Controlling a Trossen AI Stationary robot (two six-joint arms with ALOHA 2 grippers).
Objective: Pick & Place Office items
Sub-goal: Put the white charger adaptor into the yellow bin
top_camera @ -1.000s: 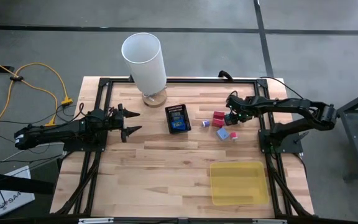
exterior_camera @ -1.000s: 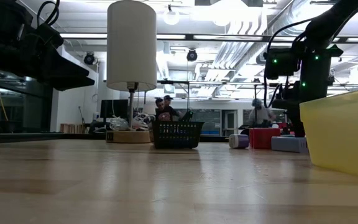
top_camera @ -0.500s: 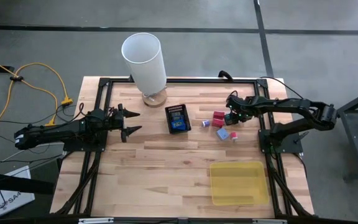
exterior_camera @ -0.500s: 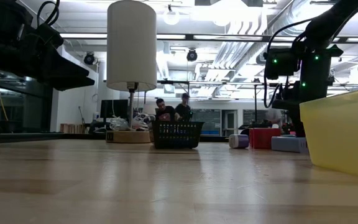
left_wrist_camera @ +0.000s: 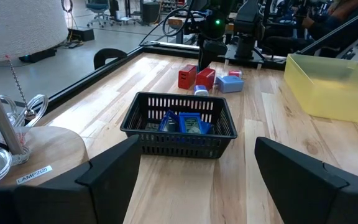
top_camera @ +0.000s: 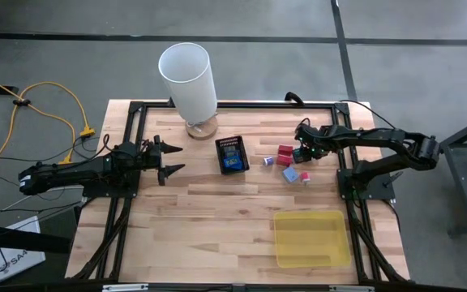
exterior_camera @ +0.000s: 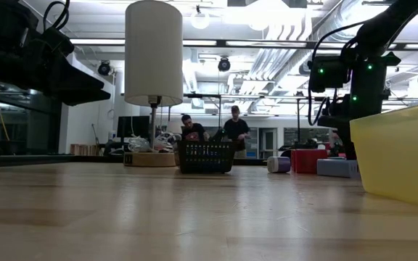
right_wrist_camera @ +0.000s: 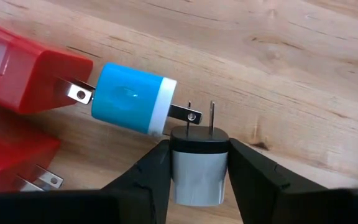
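The right gripper (right_wrist_camera: pixel 199 163) is clamped on a small grey-and-black plug adapter (right_wrist_camera: pixel 198 167) at the table's far right, beside the red blocks (top_camera: pixel 284 153); its prongs point straight ahead, along the fingers. The black mesh basket (top_camera: pixel 232 155) lies just left of it. The left gripper (top_camera: pixel 167 160) waits spread wide beyond the basket.

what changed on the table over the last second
Nothing on the table visibly moved. The right gripper sits closed on a small grey and black plug adapter beside the blue adapter and red blocks. The left gripper waits open near the mesh basket. Only the people in the room behind shifted.
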